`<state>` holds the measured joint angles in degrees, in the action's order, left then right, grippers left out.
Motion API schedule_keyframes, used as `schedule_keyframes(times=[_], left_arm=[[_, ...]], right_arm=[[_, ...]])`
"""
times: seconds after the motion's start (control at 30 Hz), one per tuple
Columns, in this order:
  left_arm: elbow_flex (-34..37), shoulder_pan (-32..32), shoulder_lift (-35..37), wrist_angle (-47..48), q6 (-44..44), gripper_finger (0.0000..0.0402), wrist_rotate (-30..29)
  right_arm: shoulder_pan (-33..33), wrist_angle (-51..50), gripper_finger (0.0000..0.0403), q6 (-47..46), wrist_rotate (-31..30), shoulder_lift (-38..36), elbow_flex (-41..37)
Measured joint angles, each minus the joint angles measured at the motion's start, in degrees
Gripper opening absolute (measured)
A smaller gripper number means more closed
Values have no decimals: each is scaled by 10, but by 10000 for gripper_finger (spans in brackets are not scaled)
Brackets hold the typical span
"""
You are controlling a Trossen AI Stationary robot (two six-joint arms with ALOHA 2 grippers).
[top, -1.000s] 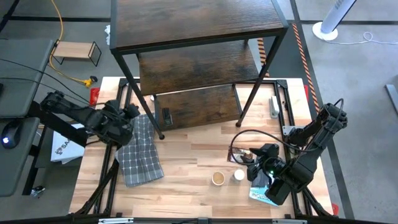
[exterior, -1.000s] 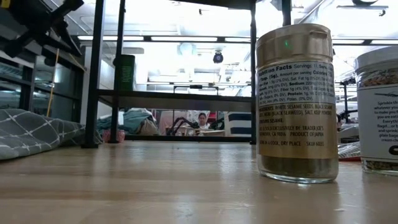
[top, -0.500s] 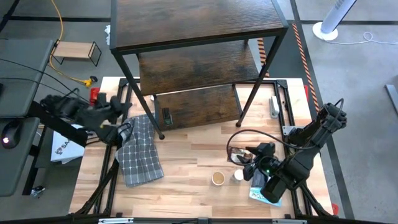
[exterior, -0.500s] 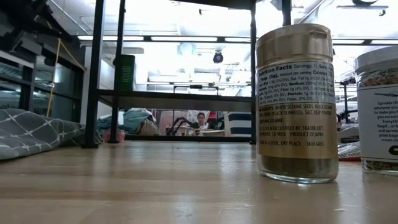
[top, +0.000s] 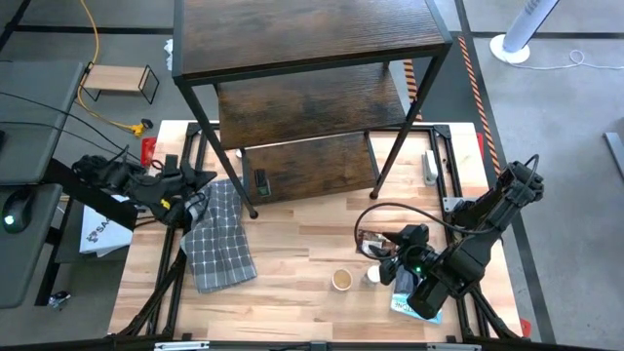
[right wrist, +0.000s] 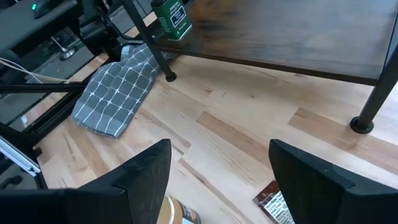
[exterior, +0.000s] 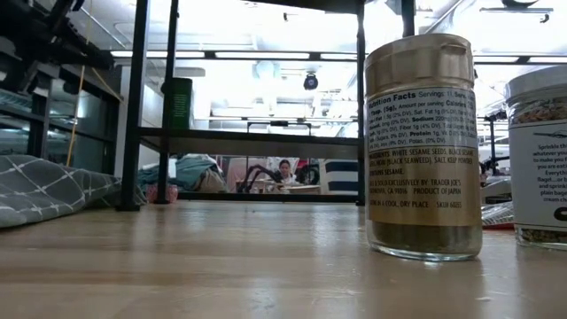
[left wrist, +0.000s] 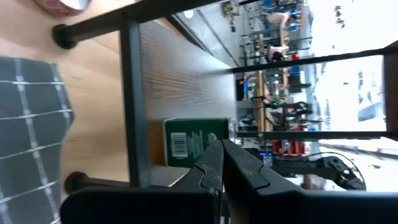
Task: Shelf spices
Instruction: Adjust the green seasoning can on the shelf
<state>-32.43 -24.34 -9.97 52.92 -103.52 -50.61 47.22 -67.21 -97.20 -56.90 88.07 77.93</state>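
Observation:
The tan round canister [top: 342,280] [exterior: 423,146] and a white-capped jar [top: 374,276] [exterior: 540,159] stand upright on the table's near right part. A dark green tin [top: 261,182] [left wrist: 196,140] [right wrist: 172,17] stands on the bottom board of the shelf [top: 312,49] [right wrist: 298,31]. My left gripper [top: 207,178] [left wrist: 221,165] is shut, level with the shelf's left front leg and pointing at the green tin without touching it. My right gripper [top: 392,265] [right wrist: 221,186] is open and hovers just beyond the canister [right wrist: 177,214] and the white-capped jar.
A grey checked cloth [top: 219,234] [right wrist: 115,93] lies left of centre, next to the shelf leg [top: 252,212]. A blue-and-white book [top: 408,304] lies under my right arm, a dark packet [top: 372,241] beside it. Bare wood lies between cloth and canister.
My left arm has changed its pose beside the shelf's left front leg: the wrist has turned and now lies stretched out, pointing at the shelf. My right arm has shifted slightly toward the near edge. The jars and the cloth have stayed where they were.

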Motion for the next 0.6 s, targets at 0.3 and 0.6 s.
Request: schedule_keyframes(times=[0.3,0.6], left_arm=[[7,0,31,-73,79,0,1],[10,0,27,-105,111,0,49]], right_arm=[[-1,10,265,0,0,0,0],[-20,16,265,2,2,0,0]])
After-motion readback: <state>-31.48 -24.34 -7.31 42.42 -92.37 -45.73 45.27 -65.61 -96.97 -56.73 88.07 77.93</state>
